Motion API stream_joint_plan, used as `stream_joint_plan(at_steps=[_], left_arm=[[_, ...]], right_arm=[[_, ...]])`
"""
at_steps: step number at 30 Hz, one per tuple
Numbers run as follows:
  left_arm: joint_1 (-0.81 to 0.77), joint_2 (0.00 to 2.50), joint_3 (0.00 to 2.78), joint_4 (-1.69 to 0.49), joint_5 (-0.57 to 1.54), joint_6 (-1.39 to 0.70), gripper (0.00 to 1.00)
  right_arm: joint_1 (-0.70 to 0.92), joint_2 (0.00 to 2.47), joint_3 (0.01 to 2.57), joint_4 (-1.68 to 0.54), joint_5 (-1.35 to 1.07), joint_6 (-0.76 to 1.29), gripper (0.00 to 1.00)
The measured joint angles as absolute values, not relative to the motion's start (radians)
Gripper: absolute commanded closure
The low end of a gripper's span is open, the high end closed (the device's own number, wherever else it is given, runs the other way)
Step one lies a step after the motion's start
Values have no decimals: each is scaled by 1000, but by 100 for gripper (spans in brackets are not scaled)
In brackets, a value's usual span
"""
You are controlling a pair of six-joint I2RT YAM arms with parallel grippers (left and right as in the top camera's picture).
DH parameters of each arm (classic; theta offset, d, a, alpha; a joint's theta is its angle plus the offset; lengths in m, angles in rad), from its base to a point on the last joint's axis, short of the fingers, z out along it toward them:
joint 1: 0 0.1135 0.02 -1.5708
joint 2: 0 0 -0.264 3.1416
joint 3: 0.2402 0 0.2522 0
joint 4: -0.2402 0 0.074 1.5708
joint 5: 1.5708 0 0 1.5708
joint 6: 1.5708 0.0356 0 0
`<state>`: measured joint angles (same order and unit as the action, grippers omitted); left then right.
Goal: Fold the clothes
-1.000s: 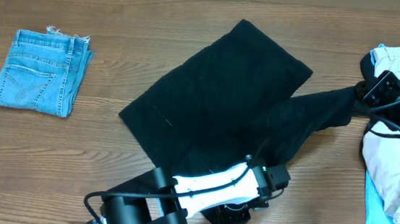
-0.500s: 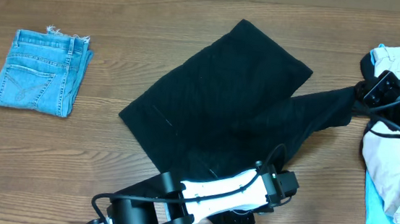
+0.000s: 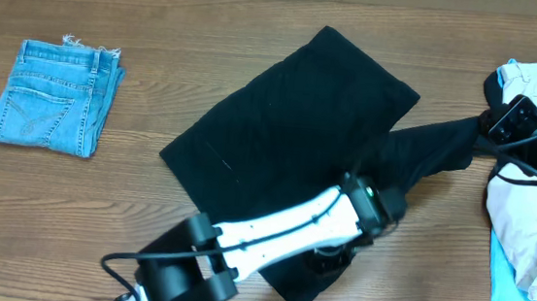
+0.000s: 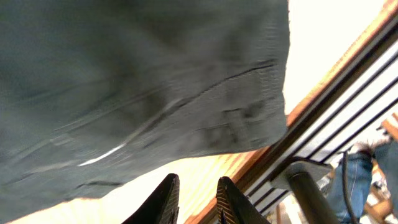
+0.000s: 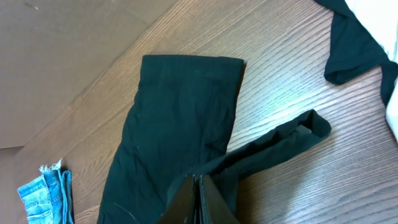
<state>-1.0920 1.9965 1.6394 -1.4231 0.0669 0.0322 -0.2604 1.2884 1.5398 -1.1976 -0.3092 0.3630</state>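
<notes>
The black shorts [image 3: 289, 133] lie spread across the middle of the table, one leg stretched to the right. My right gripper [image 3: 485, 123] is shut on the end of that leg. In the right wrist view its fingers [image 5: 198, 183] are pressed together on a ridge of the shorts [image 5: 180, 118]. My left gripper [image 3: 329, 263] hangs over the shorts' near edge. In the left wrist view its fingers [image 4: 196, 193] are slightly apart and empty, with the black fabric [image 4: 137, 81] just beyond them and bare table between.
Folded light-blue denim shorts [image 3: 54, 98] lie at the far left, also in the right wrist view [image 5: 46, 193]. A pile of cream garments [image 3: 525, 222] and another dark cloth [image 5: 348, 56] sit at the right edge. The table's front rail [image 4: 323, 124] is close to my left gripper.
My left arm has swung away from the front edge, farther over the shorts. The right arm and the stretched leg have not moved.
</notes>
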Motion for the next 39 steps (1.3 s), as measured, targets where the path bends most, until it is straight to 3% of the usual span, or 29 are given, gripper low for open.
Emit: stream_joint_plan(at_steps=[7, 17, 32, 39], left_arm=[[-820, 1970, 1650, -1383, -35, -36, 96], [-285, 1977, 1582, -1131, 29, -99, 96], [-193, 2144, 1524, -1008, -31, -19, 96], [-117, 2202, 1611, -699, -94, -15, 96]], right_arm=[[-260, 1288, 1540, -1209, -307, 363, 96], [-260, 1288, 1540, -1229, -307, 366, 96], [-260, 1288, 1540, -1176, -311, 367, 96], [-260, 1288, 1540, -1169, -315, 378, 96]])
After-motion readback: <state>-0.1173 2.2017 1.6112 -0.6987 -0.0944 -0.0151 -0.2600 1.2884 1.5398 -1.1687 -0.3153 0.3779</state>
